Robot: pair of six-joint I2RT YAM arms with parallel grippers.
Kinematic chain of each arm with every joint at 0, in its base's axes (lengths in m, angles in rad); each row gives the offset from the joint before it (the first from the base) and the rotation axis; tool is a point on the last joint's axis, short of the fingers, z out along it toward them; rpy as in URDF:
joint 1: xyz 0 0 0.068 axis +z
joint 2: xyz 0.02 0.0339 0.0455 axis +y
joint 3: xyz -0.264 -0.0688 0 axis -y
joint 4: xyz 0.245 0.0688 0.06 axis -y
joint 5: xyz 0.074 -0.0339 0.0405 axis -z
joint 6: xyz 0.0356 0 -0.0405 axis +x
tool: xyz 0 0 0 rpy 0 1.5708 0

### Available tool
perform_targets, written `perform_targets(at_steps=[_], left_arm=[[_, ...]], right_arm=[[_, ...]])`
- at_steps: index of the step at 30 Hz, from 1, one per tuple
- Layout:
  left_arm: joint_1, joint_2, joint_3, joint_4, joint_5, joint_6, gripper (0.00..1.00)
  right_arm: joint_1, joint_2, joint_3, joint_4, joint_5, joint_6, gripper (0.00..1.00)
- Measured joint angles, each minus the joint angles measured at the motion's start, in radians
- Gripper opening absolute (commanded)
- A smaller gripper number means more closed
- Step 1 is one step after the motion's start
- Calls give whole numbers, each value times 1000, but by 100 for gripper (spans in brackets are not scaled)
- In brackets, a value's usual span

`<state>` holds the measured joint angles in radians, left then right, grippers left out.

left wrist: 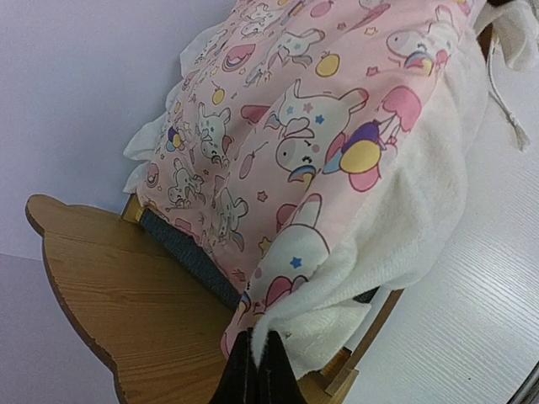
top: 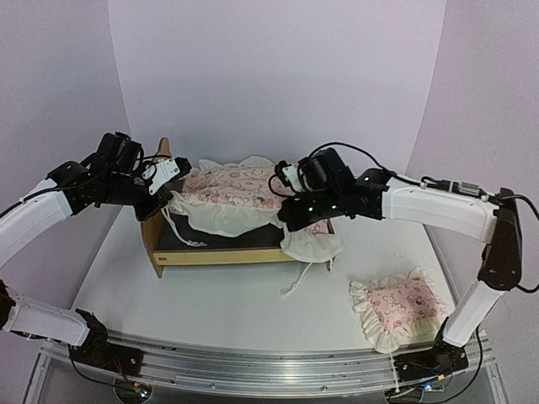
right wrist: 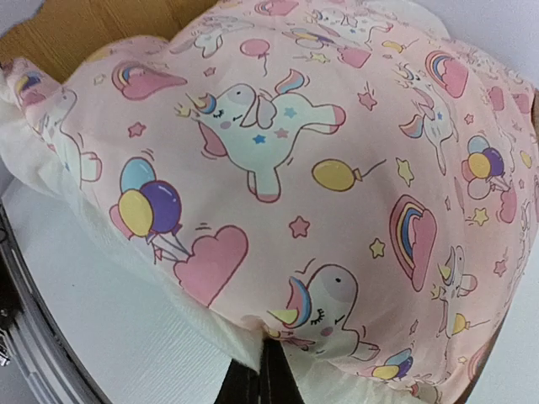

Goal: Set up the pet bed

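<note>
The pet bed (top: 221,252) sits on the surface (top: 210,311) towards the far left, with its headboard (top: 160,164) at the left end. The mattress cushion (top: 232,192) hangs over it, bunched rather than flat, and a white flap spills past the right end. The left pincer (top: 173,183) is clamped on the cushion's corner beside the headboard. The right pincer (top: 290,217) is pinched onto its front edge, right of the middle. The pillow (top: 396,307) lies near right, well apart. Uneven pulling could slip a thin fabric grip loose. It could also drag the light frame askew.

Pink unicorn-print cushion (top: 240,187) (cream ruffle) and a light-wood pet bed (top: 223,255).
</note>
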<state>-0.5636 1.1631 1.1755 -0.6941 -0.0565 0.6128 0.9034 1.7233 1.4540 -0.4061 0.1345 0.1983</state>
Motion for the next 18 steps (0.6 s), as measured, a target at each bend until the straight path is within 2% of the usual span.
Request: perform_targets(at_steps=[6,11,15,18], left_arm=[[4,-4,-9,2,13,17,0],[8,-18,-80,-36,55,54,0],[9,-17,-139,-74,82,72,0],[9,-12,-162,-89,93,74,0]], right_arm=[[-23,-66,-32,21,-108,11,1],[-22,-5,-53,-7,-184,43,16],[-22,30,-53,-52,-204,60,35],[-23,22,-52,-80,-201,70,42]])
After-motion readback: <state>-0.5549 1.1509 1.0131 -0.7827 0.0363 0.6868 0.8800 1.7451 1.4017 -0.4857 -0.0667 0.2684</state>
